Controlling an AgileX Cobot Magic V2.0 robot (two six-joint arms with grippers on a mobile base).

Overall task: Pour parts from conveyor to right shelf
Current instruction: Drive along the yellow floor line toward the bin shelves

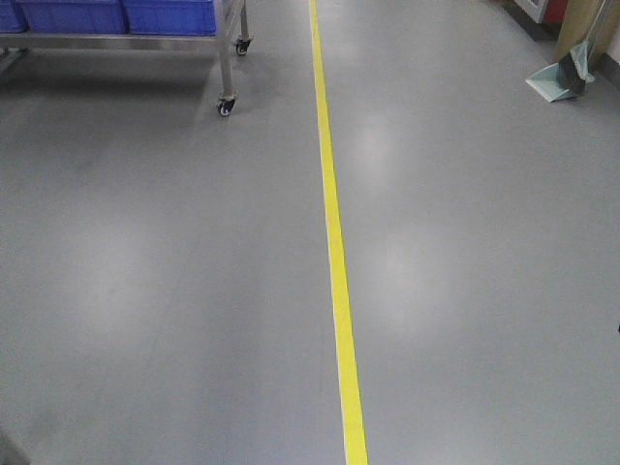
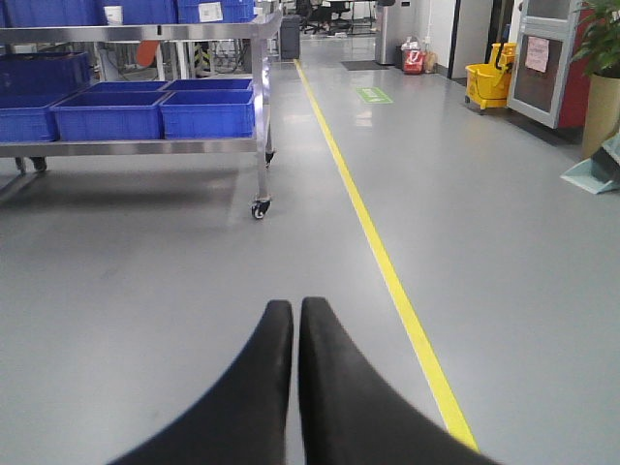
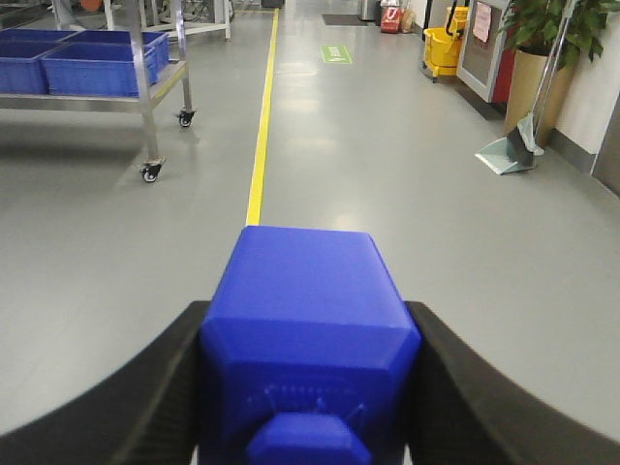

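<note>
A bright-blue part (image 3: 305, 291), a cube-like block with a small square stud facing the camera, is clamped between the black fingers of my right gripper (image 3: 308, 312), which is shut on it above the floor. My left gripper (image 2: 295, 305) is shut with nothing in it, its two fingers pressed together. The right shelf (image 2: 145, 147), a stainless-steel wheeled rack, stands ahead to the left with large blue bins (image 2: 208, 111) on it. The same shelf (image 1: 116, 41) shows at the top left of the front view and the shelf (image 3: 145, 68) at the upper left of the right wrist view. The conveyor is out of view.
A yellow floor line (image 1: 334, 252) runs straight ahead on the grey floor. The shelf's caster (image 1: 226, 107) stands just left of the line. A dustpan (image 1: 562, 79) leans at the far right. A yellow mop bucket (image 2: 489, 82) and a potted plant (image 3: 542, 29) stand along the right wall.
</note>
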